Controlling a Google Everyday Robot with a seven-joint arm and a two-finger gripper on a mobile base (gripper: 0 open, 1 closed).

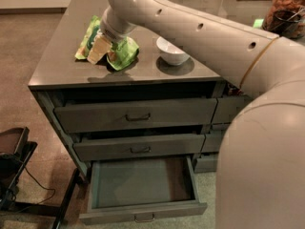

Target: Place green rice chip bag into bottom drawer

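The green rice chip bag (123, 55) lies crumpled on the grey countertop (62, 66), left of a white bowl. My gripper (105, 51) is open above the bag, reaching in from the upper right, and covers its middle; green foil shows on both sides of it. The bottom drawer (143, 213) of the wide stack is pulled out, and its inside shows nothing in it. The two drawers above it are nearly closed.
A white bowl (172, 50) stands on the counter right of the bag. My arm (257, 109) fills the right side of the view and hides the narrower right drawers. A jar (286, 11) stands at the far right. Dark equipment (12, 161) sits on the floor at left.
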